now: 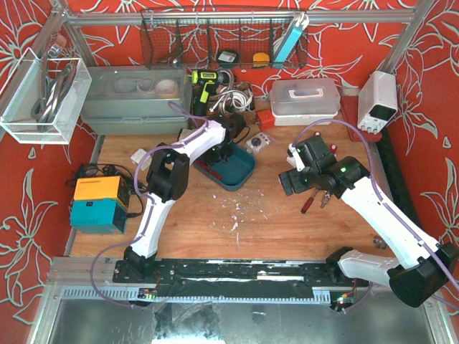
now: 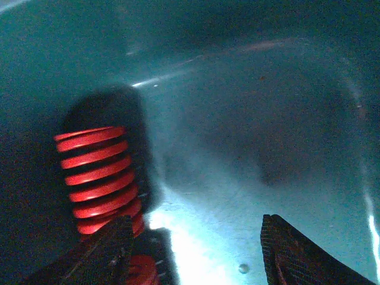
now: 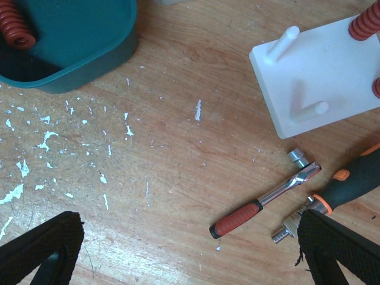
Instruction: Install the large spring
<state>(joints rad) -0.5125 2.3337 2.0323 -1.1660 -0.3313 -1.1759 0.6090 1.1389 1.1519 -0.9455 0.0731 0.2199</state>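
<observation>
In the left wrist view a large red coil spring (image 2: 98,178) lies inside the teal bin (image 2: 249,107). My left gripper (image 2: 196,252) is open and low in the bin. Its left finger (image 2: 107,249) overlaps the spring's near end, and nothing is between the jaws. A second red piece (image 2: 139,270) shows beside that finger. In the top view the left gripper (image 1: 219,153) is in the teal bin (image 1: 240,179). My right gripper (image 3: 190,255) is open and empty above the table, near a white peg block (image 3: 320,71) with two bare pegs and red springs (image 3: 365,21) on others.
A ratchet wrench (image 3: 267,199) and an orange-black screwdriver (image 3: 350,184) lie on the wood below the peg block. An orange and teal box (image 1: 97,201) stands at the left. A grey bin (image 1: 136,89), a clear lidded box (image 1: 305,97) and a white power supply (image 1: 378,100) line the back.
</observation>
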